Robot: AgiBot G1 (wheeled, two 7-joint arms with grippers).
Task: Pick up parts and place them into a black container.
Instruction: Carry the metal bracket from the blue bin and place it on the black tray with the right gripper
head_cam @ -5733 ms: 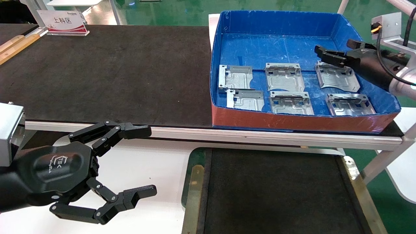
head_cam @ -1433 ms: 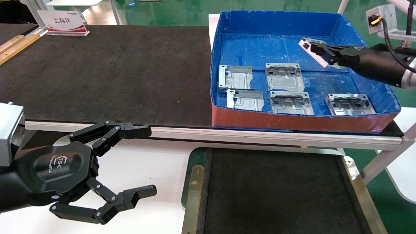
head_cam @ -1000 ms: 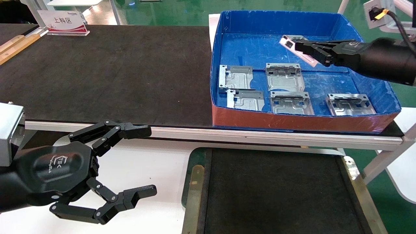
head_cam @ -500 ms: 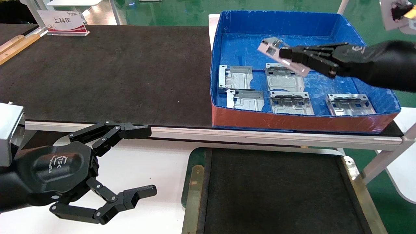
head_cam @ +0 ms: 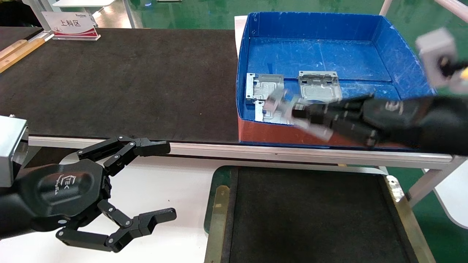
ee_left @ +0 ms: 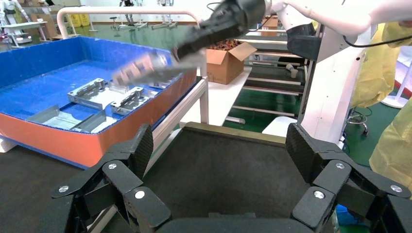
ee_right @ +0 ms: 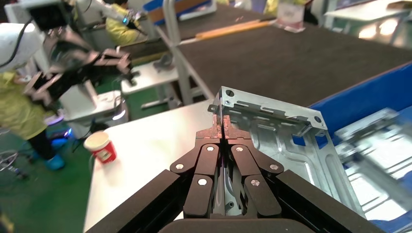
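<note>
Both grippers, left and right, are matte black linkage fingers with silver screws. Rounded black wrist housings carry a pale logo; a grey metal block sits behind each.

A white and red sign at the table's far left corner reads "上料区"

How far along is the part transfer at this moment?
Nothing is delivered yet: the black container shows no parts. In hand: the right gripper has its jaws shut on one part, carrying it over the blue box. Left: more parts lie in that box. The left gripper sits open, idle.
</note>
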